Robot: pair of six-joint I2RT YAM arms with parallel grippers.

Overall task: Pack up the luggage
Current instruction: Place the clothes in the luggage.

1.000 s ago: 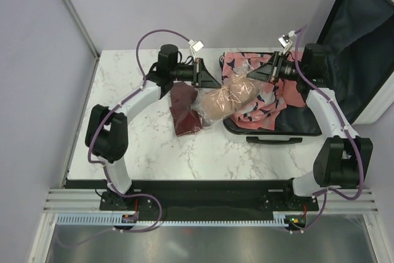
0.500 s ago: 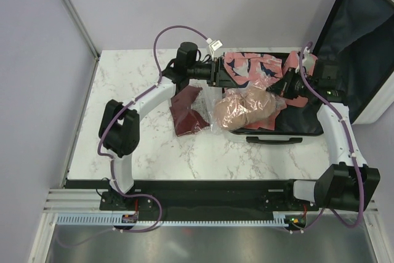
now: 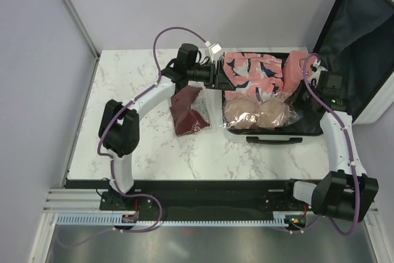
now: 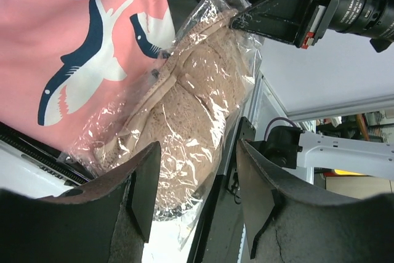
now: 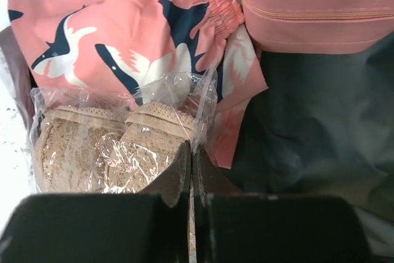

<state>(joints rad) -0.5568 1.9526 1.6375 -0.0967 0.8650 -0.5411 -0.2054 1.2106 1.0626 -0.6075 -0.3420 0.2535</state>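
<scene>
Packing is judged to be well under way, though one item is seen left out on the marble table (image 3: 123,78): a folded maroon garment (image 3: 186,112), lying at about seven o'clock from the left gripper (image 3: 220,78). That gripper's jaws are shown parted in its wrist view, with nothing between them. The bagged beige lace garment (image 4: 191,109) lies beyond the fingers and is not touched by them. The bag is laid in the near part of the luggage (image 3: 271,132), at six o'clock from a pink shark-print garment (image 3: 252,71) spread inside. At the bag's three o'clock corner, the right gripper (image 5: 189,167) is pinched together on a fold of the clear plastic. A pink case (image 5: 308,4) is seen at one o'clock in that wrist view. The luggage itself is placed on the table's right half, its lid (image 3: 357,41) propped open toward two o'clock.

The step in hand is judged to be the setting down of the bag. Next, the plastic needs to be released by the right gripper. The maroon garment can then be fetched by the left arm, for which a reach toward seven o'clock and a low pinch on its clear plastic bag are called for.
</scene>
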